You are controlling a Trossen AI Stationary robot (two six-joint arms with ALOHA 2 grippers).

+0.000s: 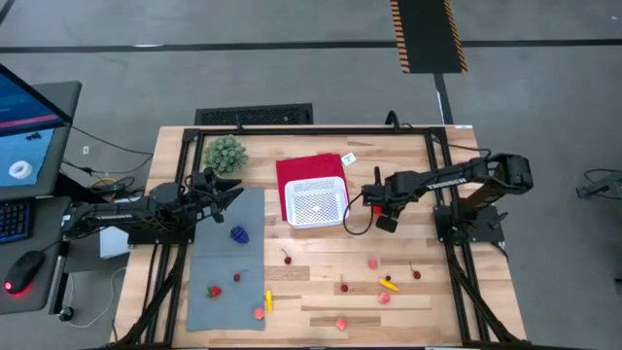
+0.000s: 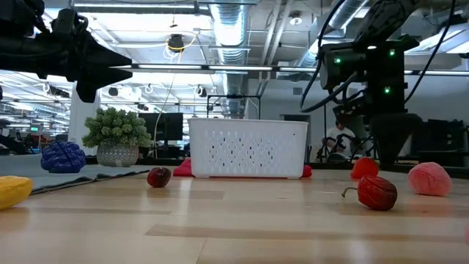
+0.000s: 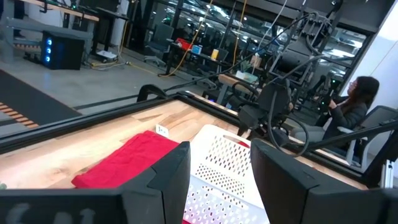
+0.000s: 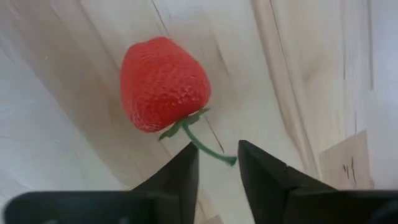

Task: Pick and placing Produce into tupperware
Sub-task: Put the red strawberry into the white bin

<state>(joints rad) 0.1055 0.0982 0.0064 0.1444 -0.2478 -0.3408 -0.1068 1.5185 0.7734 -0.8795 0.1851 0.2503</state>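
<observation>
A red strawberry [image 4: 163, 84] with a green stem [image 4: 202, 142] lies on the bare wood, to the right of the white latticed tupperware [image 1: 316, 202]. My right gripper [image 4: 217, 165] points down over it, open, with its fingertips on either side of the stem's free end; I see no touch. In the low view the strawberry [image 2: 364, 167] shows beside that gripper [image 2: 388, 155]. More produce lies loose on the near half of the table, among it a purple piece [image 1: 239, 234] and a yellow one [image 1: 389, 285]. My left gripper [image 3: 221, 177] waits level and open at the table's left, holding nothing.
The tupperware rests partly on a red cloth [image 1: 296, 170]. A green bushy plant [image 1: 224, 154] stands at the far left, and a grey mat [image 1: 228, 282] carrying several pieces lies at the near left. A stemmed red piece [image 2: 377, 192] and a pink one [image 2: 429, 178] lie near the right gripper. A person [image 3: 354, 106] sits beyond the table.
</observation>
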